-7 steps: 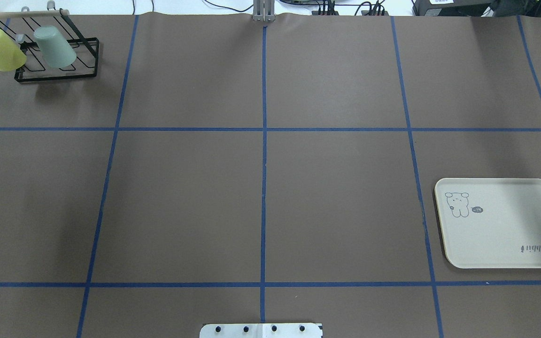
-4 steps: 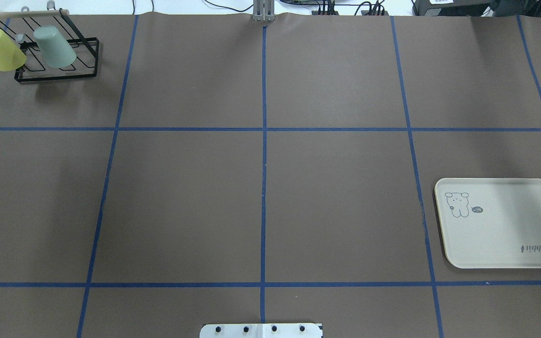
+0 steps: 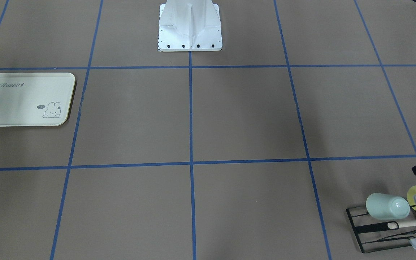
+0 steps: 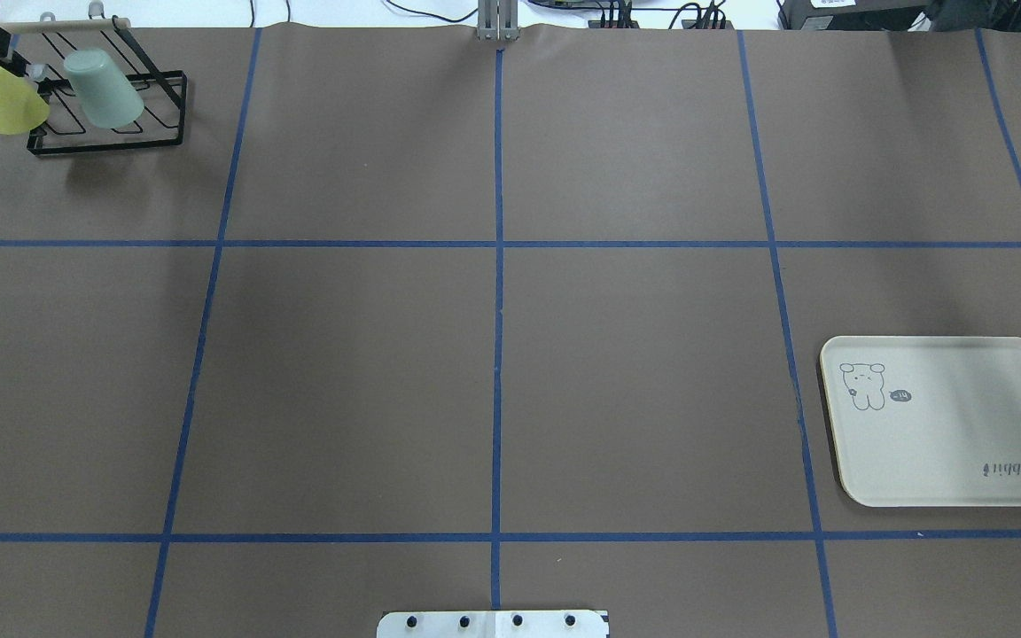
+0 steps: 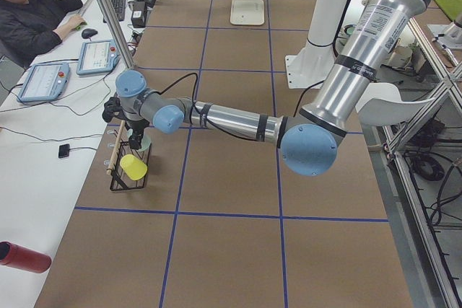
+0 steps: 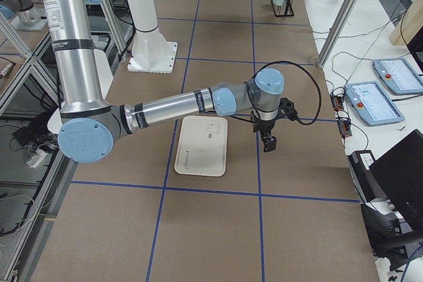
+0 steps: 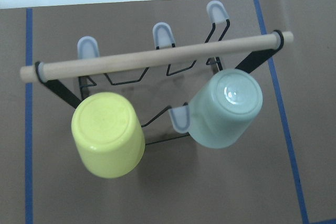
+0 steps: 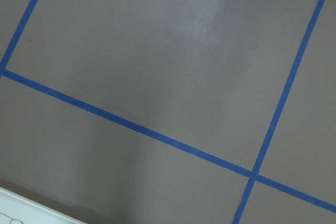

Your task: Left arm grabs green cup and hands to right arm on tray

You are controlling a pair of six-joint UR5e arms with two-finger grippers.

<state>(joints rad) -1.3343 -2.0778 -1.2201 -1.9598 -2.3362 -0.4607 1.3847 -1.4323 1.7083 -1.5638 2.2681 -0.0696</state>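
Green cup (image 7: pixel 224 109) hangs tilted, mouth-down, on the black wire rack (image 7: pixel 64 92) beside the yellow cup (image 7: pixel 108 134), at the counter's (image 4: pixel 342 372) far-left corner. Left hand (image 5: pixel 134 135) hovers over the rack and right hand (image 6: pixel 268 142) hangs just beside the tray (image 4: pixel 945 421); both are open. You're at approach. Next move calls for a descent and a grip on the green cup only.

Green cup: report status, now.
Left gripper above the rack, fingers open; right gripper near the tray, same. Green cup untouched, inverted on its peg. Yellow cup and wooden rail close beside it.
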